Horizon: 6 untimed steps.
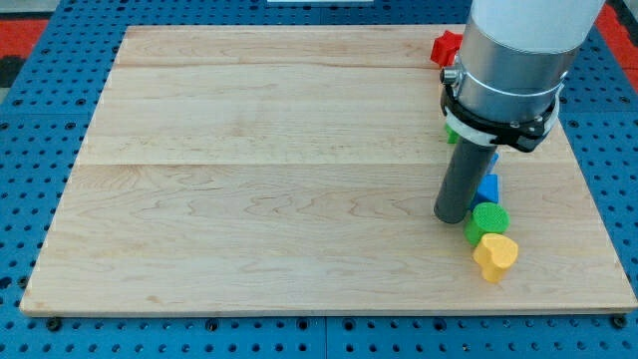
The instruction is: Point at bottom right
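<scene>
my tip sits low on the right side of the table, not quite in the corner. It's a dark straight rod standing upright, end planted on the wood. The green block is just beside it on the view's right, and the yellow heart-shaped block lies a bit lower right, touching the green one.

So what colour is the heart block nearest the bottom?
Yellow: the yellow heart block, seen in the camera view, just below the green block.
</scene>
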Tool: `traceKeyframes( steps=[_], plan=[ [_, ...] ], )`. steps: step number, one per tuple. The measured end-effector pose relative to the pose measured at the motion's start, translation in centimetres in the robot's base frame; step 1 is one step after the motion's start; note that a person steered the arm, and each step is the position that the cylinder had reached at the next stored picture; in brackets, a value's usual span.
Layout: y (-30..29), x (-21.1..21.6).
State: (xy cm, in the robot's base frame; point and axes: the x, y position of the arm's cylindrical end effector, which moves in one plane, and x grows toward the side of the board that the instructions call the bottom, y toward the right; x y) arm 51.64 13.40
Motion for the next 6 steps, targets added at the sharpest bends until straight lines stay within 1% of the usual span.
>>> traceKeyframes(
  steps=[4, 5, 6],
  plan=[
    [-1.2, -0.2],
    [-3.3, 2.5],
    [-4.7, 6.5]
  ],
)
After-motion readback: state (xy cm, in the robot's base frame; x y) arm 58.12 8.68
